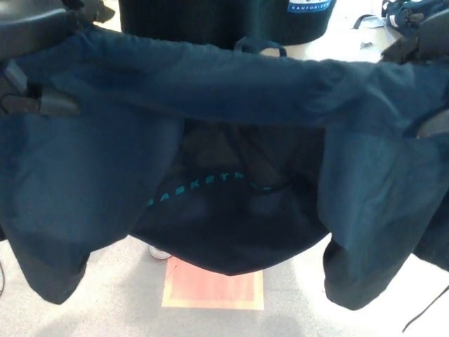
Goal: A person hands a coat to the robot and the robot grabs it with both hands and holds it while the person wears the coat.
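A dark navy coat hangs spread across the whole head view, its collar edge stretched between my two hands. Its mesh lining with teal lettering faces me in the middle, and both front panels droop at the sides. My left hand is shut on the coat's upper left edge. My right hand grips the upper right edge, mostly buried in fabric. A person in a dark top stands just behind the collar.
Below the coat the pale floor shows an orange-pink square mat. A white shoe tip peeks out under the hem. A dark bag lies on the floor at the top right.
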{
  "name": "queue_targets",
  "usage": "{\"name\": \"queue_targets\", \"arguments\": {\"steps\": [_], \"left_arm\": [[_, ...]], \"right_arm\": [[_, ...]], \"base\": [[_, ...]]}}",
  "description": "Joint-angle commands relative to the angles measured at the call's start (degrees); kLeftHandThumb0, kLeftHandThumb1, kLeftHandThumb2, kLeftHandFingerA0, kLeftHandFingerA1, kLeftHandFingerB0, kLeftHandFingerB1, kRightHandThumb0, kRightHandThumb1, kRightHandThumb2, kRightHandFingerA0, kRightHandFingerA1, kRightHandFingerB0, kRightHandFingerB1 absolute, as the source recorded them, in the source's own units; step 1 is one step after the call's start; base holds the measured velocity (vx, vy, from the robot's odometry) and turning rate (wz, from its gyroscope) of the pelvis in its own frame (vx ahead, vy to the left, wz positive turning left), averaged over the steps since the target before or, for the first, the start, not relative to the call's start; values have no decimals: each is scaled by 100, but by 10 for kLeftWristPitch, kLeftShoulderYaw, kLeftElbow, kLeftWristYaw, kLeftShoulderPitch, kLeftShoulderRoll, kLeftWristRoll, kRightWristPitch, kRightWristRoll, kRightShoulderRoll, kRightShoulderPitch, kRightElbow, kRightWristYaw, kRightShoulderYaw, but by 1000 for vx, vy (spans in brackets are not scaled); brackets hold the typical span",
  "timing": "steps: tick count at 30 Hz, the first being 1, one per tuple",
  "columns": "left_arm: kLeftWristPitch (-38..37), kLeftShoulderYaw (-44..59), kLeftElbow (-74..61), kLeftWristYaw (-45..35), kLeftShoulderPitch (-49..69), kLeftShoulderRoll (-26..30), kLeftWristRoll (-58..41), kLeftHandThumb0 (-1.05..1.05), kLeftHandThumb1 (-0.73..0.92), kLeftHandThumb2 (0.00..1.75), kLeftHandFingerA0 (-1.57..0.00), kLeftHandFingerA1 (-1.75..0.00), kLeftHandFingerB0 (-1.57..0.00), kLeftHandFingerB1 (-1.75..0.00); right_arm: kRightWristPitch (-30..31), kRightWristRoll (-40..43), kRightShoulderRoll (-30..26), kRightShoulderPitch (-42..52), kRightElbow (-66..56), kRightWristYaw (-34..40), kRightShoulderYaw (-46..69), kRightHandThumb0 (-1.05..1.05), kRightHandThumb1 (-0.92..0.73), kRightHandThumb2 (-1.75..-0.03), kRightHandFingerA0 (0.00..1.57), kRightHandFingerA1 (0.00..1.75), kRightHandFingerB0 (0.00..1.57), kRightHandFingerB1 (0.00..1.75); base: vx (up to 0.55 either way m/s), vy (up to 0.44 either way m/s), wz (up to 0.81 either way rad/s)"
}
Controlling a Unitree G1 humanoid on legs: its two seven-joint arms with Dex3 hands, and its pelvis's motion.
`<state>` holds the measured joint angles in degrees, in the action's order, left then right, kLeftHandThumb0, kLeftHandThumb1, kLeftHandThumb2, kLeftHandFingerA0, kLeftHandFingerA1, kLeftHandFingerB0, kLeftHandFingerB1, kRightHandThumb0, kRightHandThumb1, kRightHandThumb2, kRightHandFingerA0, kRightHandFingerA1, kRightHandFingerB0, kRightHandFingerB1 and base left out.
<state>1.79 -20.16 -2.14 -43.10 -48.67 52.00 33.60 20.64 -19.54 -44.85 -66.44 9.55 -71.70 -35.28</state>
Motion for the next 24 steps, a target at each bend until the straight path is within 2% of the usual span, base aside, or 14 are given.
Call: {"name": "queue_targets", "arguments": {"steps": [1, 5, 6, 8, 9, 10, 13, 17, 18, 19, 20, 22, 23, 24], "left_arm": [[37, -25, 49, -49, -17, -13, 54, -105, 66, 106, -4, -34, -4, -25], [21, -38, 89, -53, -38, -25, 63, -99, 63, 105, -16, -43, -2, -29], [15, -37, 105, -42, -39, -32, 59, -100, 75, 64, -64, -69, -14, -27], [10, -36, 128, -28, -43, -44, 52, -105, 63, 98, -88, -104, -11, -34], [9, -37, 143, -25, -48, -51, 51, -101, 75, 63, -83, -112, -16, -28], [8, -39, 157, -24, -57, -59, 54, -98, 58, 97, -82, -106, -11, -37], [2, -39, 165, -21, -62, -63, 54, -100, 75, 64, -79, -90, -19, -29], [-8, -32, 169, -10, -62, -74, 43, -98, 53, 102, -67, -96, -52, -44], [-15, -33, 170, 11, -59, -78, 52, -104, 64, 71, -71, -164, -85, -53], [-18, -33, 172, 18, -58, -79, 54, -104, 64, 71, -71, -164, -85, -53], [-29, -34, 173, 39, -54, -80, 60, -94, 75, 70, -90, -175, -93, -123], [-50, -33, 169, 83, -41, -79, 72, -90, 83, 65, -89, -173, -79, -145], [-63, -33, 168, 113, -33, -77, 80, -65, 74, 115, -89, -84, -92, -101], [-73, -34, 170, 137, -27, -76, 87, -65, 74, 115, -89, -84, -92, -101]], "right_arm": [[12, -12, 10, 3, 13, -56, -7, -85, -49, -88, 16, 47, 3, 12], [17, -19, 14, 4, 16, -59, -1, -84, -49, -88, 20, 49, 2, 12], [21, -18, 16, 4, 19, -60, 1, -84, -49, -87, 16, 48, 2, 12], [18, -19, 20, 6, 24, -57, 2, -83, -49, -87, 17, 48, 2, 13], [15, -22, 21, 6, 27, -53, 4, -84, -49, -87, 17, 47, 3, 13], [13, -25, 23, 5, 29, -49, 5, -84, -49, -87, 16, 47, 4, 13], [14, -28, 26, 5, 31, -47, 7, -84, -49, -86, 15, 47, 4, 14], [0, -30, 22, 12, 24, -38, 16, -86, -54, -91, 25, 49, 4, 26], [-16, -37, 20, 22, 17, -15, 23, -86, -56, -88, 32, 47, 22, 40], [-20, -41, 19, 26, 14, -5, 26, -86, -56, -88, 32, 47, 22, 40], [-51, -54, 14, 46, 1, 42, 36, -78, -84, -66, 78, 46, 79, 45], [-110, -70, 9, 86, -17, 131, 61, -70, -91, -69, 99, 51, 94, 52], [-120, -76, 14, 109, -25, 178, 78, -58, -92, -71, 108, 69, 94, 55], [-121, -82, 20, 129, -34, 221, 93, -58, -92, -71, 108, 69, 94, 55]], "base": [[0, 0, 0], [0, 0, 0], [0, 0, 0], [0, 0, 0], [0, 0, 0], [0, 0, 0], [0, 0, 0], [0, 0, 0], [0, 0, 0], [0, 0, 0], [0, 0, 0], [0, 0, 0], [0, 0, 0], [0, 0, 0]]}}
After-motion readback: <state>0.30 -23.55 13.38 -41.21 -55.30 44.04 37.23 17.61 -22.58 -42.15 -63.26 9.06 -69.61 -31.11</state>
